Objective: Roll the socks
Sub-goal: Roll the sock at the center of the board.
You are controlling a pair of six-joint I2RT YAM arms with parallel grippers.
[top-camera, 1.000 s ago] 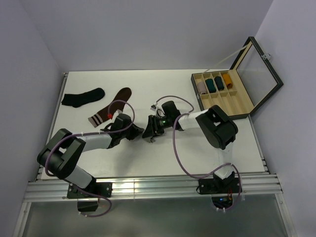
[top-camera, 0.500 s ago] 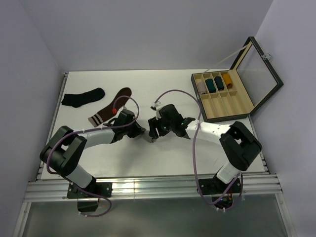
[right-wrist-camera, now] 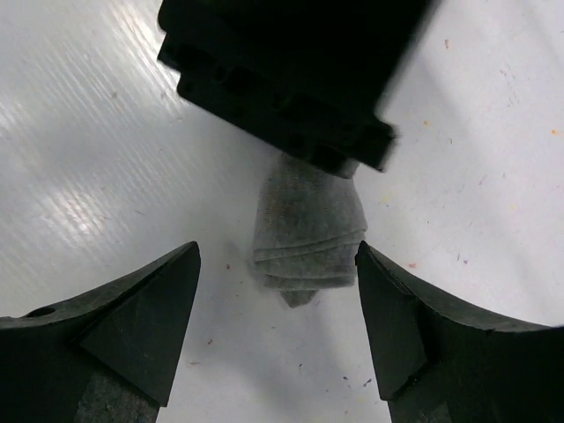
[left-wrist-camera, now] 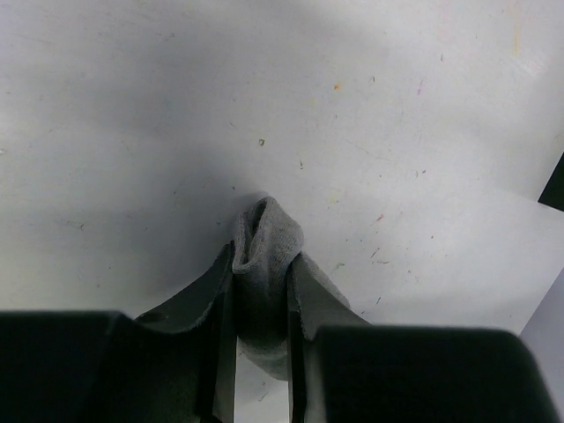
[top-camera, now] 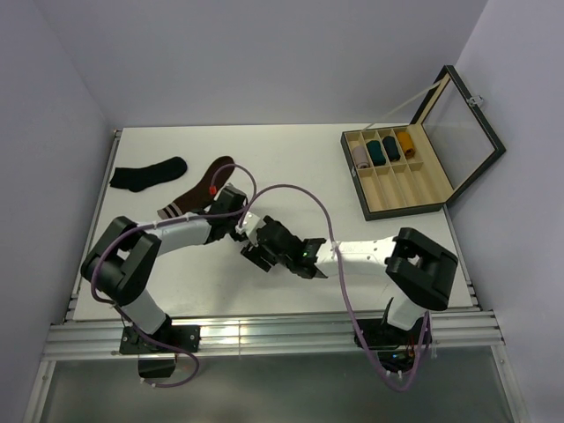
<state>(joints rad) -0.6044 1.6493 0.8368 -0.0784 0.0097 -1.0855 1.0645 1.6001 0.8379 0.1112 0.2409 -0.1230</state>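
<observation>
Nothing readable: no text, label, brand or number on the grey sock roll, the surface under it, or the wooden box beyond it.

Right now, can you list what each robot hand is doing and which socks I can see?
left gripper: shut on the folded light grey fabric sock
right gripper: open, jaws either side of that sock, not touching
plain black sock: flat, far left of white table
dark brown sock with pale striped cuff: flat, beside it
wooden box: lid open, right side
</observation>
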